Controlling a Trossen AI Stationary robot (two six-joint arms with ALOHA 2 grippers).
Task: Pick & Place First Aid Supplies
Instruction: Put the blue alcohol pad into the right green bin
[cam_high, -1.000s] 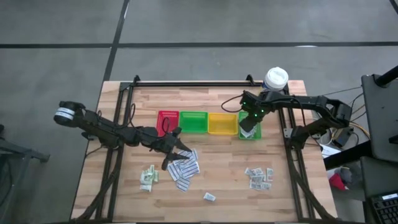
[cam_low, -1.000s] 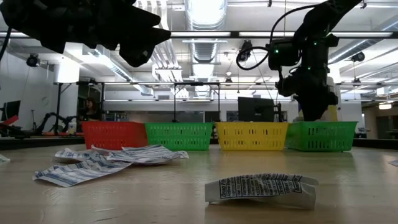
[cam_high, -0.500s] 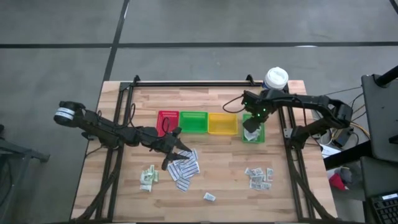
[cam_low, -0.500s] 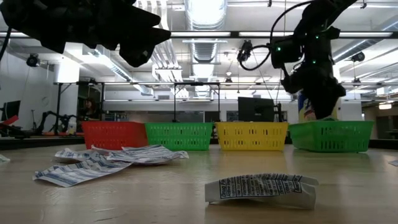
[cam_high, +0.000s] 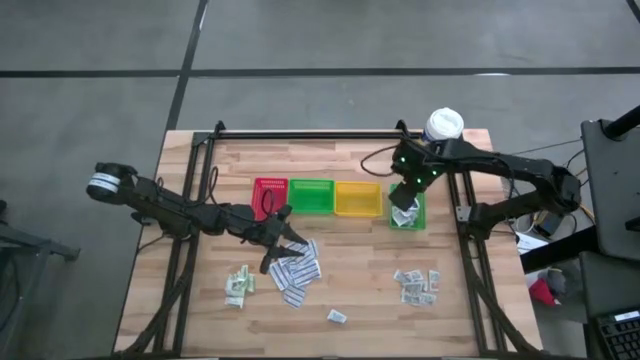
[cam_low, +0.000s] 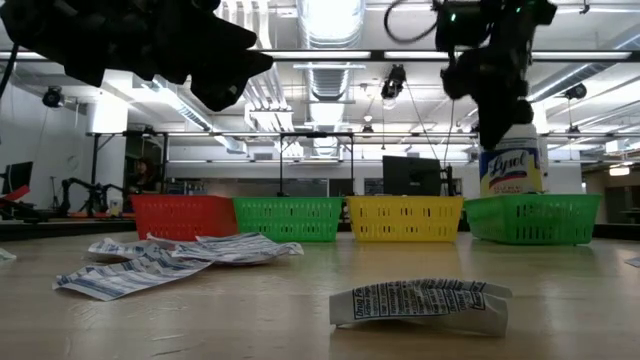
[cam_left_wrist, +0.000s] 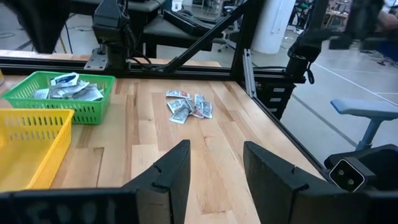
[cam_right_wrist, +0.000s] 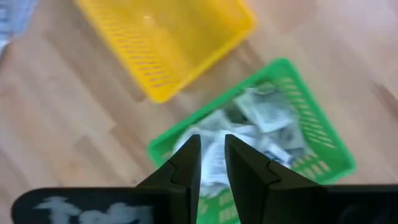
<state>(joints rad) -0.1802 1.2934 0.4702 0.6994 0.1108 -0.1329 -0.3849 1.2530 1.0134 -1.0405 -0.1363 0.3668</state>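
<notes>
First aid supplies lie loose on the table: long white strips (cam_high: 295, 268), pale green sachets (cam_high: 238, 286), one packet (cam_high: 337, 316) and small squares (cam_high: 416, 285). More packets (cam_right_wrist: 261, 118) fill the right-hand green tray (cam_high: 418, 214). My right gripper (cam_right_wrist: 212, 155) hangs above that tray, pointing down. Its fingers stand a little apart with nothing between them. My left gripper (cam_left_wrist: 214, 165) is held level above the white strips, open and empty.
Red (cam_high: 270, 195), green (cam_high: 311, 196) and yellow (cam_high: 357, 198) trays stand in a row left of the filled green tray. A white-lidded tub (cam_high: 444, 125) stands at the far right corner. Bare wood lies between the strip pile and the squares.
My right gripper has risen out of the right-hand green tray and now hangs well above it, tipped a bit more upright. That tray slid slightly toward the table's right edge as the gripper left. The tub behind it now shows in the low view.
</notes>
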